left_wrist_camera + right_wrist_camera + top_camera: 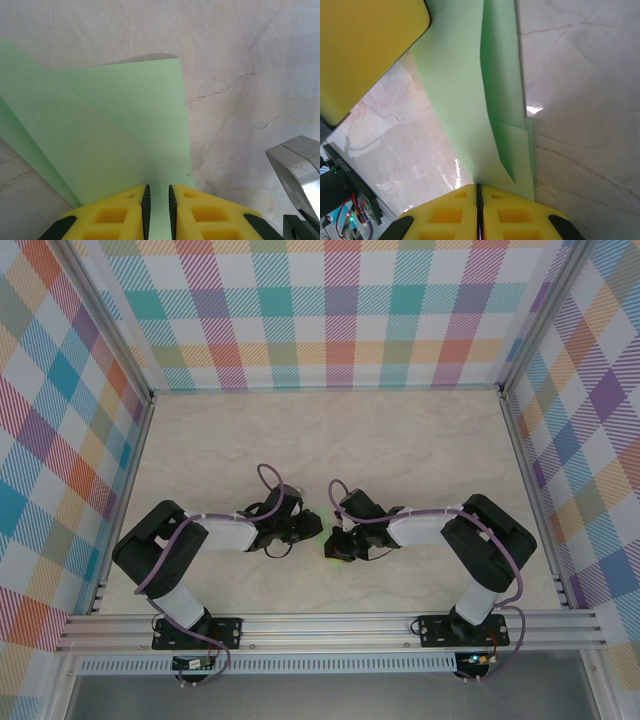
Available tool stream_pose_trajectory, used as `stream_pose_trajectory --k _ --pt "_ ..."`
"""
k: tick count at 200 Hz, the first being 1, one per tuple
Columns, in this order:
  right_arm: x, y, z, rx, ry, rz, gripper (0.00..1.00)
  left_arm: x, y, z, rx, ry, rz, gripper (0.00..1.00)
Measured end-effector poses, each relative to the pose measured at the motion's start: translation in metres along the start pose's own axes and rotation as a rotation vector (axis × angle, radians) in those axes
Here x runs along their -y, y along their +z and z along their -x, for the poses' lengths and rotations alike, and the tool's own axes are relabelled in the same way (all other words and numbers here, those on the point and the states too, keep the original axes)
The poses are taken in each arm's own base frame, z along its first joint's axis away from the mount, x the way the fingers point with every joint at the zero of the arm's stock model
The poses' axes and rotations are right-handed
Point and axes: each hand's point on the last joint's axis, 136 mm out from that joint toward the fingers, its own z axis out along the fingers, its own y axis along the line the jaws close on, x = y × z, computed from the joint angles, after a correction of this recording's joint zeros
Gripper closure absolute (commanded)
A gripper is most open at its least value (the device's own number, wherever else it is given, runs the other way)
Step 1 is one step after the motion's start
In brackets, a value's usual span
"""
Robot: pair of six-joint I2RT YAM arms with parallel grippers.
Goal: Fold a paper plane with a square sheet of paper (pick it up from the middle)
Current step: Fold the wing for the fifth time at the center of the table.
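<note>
The right tool (478, 192) pinches the square sheet of paper (465, 100) between closed pads, holding it partly lifted off the bench (580, 100), probably so the left tool (158, 200), narrowed to a slit around the facing edge, can clamp it for folding

Mint-green paper (125, 130), yellow claw pads (110, 215), cream marbled table (250, 60)

One square sheet of paper (115, 130) is present. There are two grippers, the left gripper (158, 210) and the right gripper (478, 210).
</note>
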Motion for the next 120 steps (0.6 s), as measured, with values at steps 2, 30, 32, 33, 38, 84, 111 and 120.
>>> stream_pose_trajectory --k 2,30,32,33,38,84,111,120 --pt "0.0 0.0 0.0 0.0 0.0 0.0 0.91 0.0 0.0 0.0 0.001 -0.001 0.001 0.8" --pt "0.0 0.0 0.0 0.0 0.0 -0.001 0.91 -0.002 -0.001 0.002 -0.001 -0.009 -0.002 0.8" --pt "0.0 0.0 0.0 0.0 0.0 -0.001 0.91 -0.002 -0.001 0.002 -0.001 -0.009 -0.002 0.8" --pt "0.0 0.0 0.0 0.0 0.0 -0.001 0.91 -0.002 -0.001 0.003 -0.001 -0.01 -0.002 0.8" --pt "0.0 0.0 0.0 -0.001 0.0 -0.001 0.91 -0.002 -0.001 0.003 -0.002 -0.012 -0.003 0.8" --pt "0.0 0.0 0.0 -0.001 -0.004 -0.001 0.91 -0.014 -0.005 0.022 0.016 -0.033 0.018 0.79" --pt "0.0 0.0 0.0 -0.001 -0.005 0.0 0.91 -0.015 -0.004 0.023 -0.009 -0.048 0.009 0.79" --pt "0.0 0.0 0.0 -0.002 -0.007 0.0 0.91 -0.015 -0.004 0.024 -0.018 -0.053 0.004 0.79"
